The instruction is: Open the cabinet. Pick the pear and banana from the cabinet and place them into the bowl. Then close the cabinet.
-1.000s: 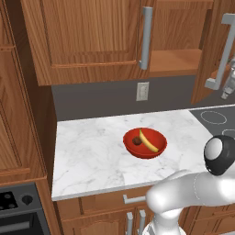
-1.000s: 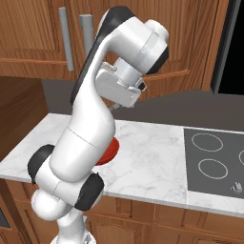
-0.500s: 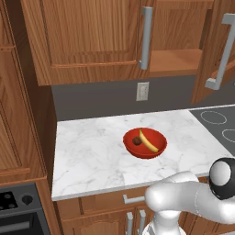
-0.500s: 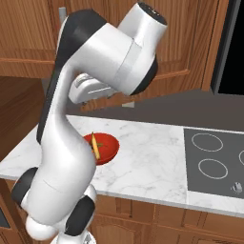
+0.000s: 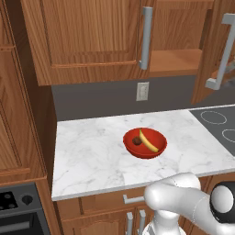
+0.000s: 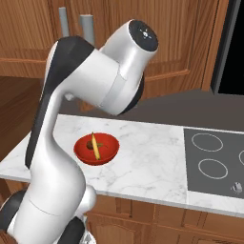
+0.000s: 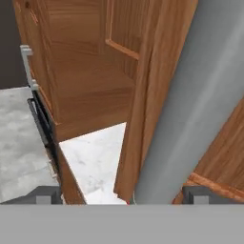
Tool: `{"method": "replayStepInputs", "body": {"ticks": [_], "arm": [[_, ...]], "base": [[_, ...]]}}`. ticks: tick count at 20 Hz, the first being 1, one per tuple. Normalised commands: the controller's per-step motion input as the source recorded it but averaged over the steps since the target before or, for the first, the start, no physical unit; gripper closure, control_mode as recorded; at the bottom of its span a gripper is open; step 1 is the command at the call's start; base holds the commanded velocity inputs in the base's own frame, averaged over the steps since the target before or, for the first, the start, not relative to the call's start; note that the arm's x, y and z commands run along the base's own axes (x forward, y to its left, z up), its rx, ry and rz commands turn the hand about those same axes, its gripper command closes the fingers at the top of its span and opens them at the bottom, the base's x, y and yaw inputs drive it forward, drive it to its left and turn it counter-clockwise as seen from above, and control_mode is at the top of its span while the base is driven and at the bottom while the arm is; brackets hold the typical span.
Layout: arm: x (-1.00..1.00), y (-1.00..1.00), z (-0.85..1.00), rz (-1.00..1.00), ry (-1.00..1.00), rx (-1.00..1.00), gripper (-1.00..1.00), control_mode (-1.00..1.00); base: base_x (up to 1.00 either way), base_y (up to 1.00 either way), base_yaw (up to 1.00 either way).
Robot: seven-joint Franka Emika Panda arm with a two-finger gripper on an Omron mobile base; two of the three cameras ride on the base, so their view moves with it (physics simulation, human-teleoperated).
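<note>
— Where are the fruits to be found?
— Both are seen inside the red bowl (image 5: 145, 143), which is set on the marble counter (image 5: 87, 151) below the cabinet (image 5: 92, 39). The banana (image 5: 148, 141) is laid across the middle of the bowl, and the pear (image 5: 137, 141) is tucked just beside it, to its left in the left base view.
— And the cabinet itself?
— Its left door is seen shut, with the grey handle (image 5: 146, 37) upright. The right door (image 5: 219, 48) is swung outward, and the bare wooden shelf (image 5: 174, 62) is exposed behind it.
— How is the gripper placed?
— In the hand view the gripper (image 7: 122, 196) is held right against the open door's edge, with its two dark fingertips (image 7: 47, 194) spread wide. The door's grey bar (image 7: 195, 109) is seen very close, running up between them, but contact with it cannot be made out. The stovetop (image 6: 217, 159) is seen to the right on the counter.
</note>
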Motion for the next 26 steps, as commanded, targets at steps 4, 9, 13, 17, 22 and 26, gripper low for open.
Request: {"method": "replayStepInputs", "body": {"ticks": [4, 9, 13, 17, 22, 26], "arm": [[0.94, 0.71, -0.06, -0.16, -0.11, 0.22, -1.0, -1.0], [1.0, 0.5, -0.16, -0.15, -0.02, 0.36, -1.0, -1.0], [1.0, 0.39, -0.14, -0.17, 0.0, 0.41, -1.0, -1.0], [1.0, 0.43, -0.13, -0.21, -0.01, 0.4, -1.0, -1.0], [1.0, 0.42, -0.09, -0.2, 0.0, 0.44, -1.0, -1.0], [1.0, 0.45, -0.16, -0.18, 0.0, 0.44, -1.0, -1.0]], "base": [[0.0, 0.0, 0.0], [0.0, 0.0, 0.0], [0.0, 0.0, 0.0], [0.0, 0.0, 0.0], [0.0, 0.0, 0.0], [0.0, 0.0, 0.0]]}}
